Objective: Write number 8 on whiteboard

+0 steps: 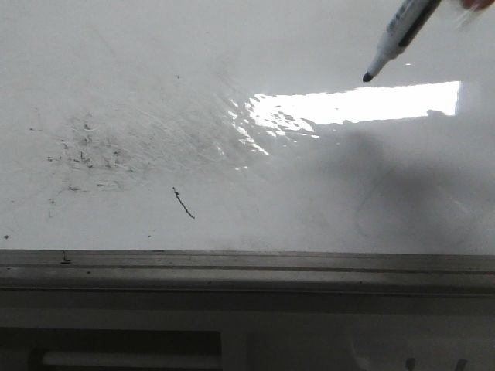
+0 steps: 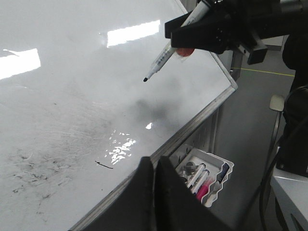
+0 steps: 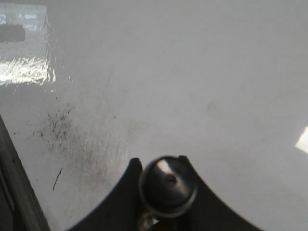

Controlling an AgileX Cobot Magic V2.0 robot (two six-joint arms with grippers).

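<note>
the right gripper held a marker tilted, tip just off the whiteboard; the left gripper's jaws sat closed, empty.

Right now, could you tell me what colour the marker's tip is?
Black; the marker tip shows best in the front view.

The right gripper, black and reaching in from the far side, is clamped around a marker that slants down with its tip off the surface, while the left gripper has its fingers pressed together, holding nothing.
</note>
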